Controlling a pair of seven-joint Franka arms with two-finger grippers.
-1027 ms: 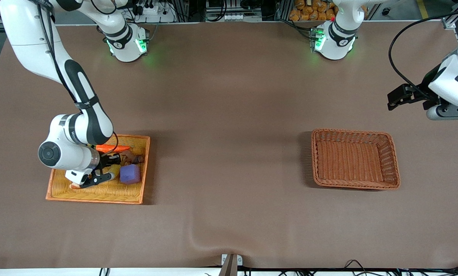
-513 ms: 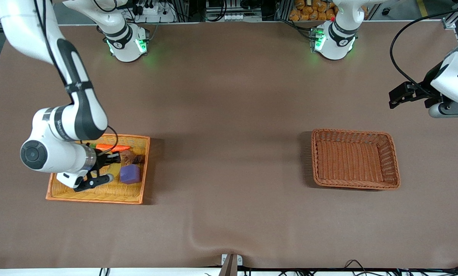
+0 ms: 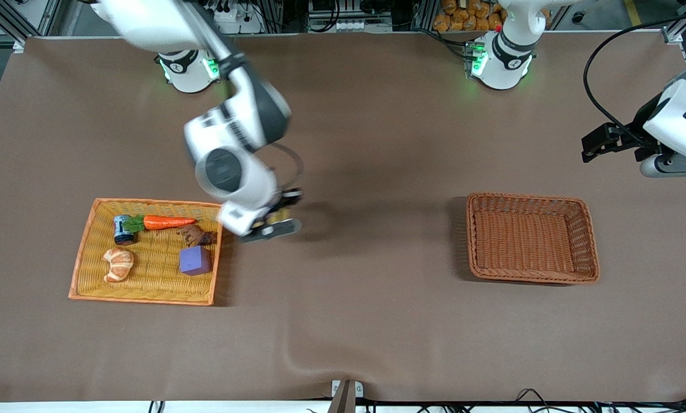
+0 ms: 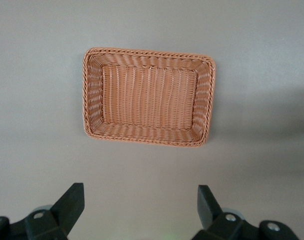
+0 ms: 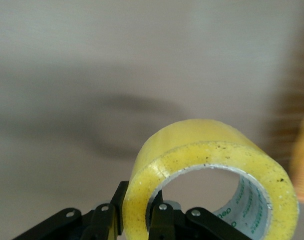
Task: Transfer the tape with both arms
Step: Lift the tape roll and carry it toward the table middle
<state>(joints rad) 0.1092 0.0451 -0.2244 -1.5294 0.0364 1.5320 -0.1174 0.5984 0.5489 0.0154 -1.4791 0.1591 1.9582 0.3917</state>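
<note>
right arm's black two-finger gripper is up in the air over bare brown table just beside the flat orange woven tray, on the tray's side toward the left arm's end. it has the wide yellowish translucent tape roll with grey core pinched through the ring wall: one finger inside the core, one outside, narrowed down to the wall's thickness. roll hangs on edge so the open hole stays exposed, probably so the other arm can get a finger in for a handover.

tray holds an orange carrot, a croissant, a purple cube, a small dark can and a brown lump; not task items.

left arm's black gripper waits high near its end of the table, fingers spread wide, nothing in them, looking down on the deeper brown wicker basket, likely the drop target. basket has nothing in it.

judgement: pickup done, carry to middle under way, handover and drop not yet done.
</note>
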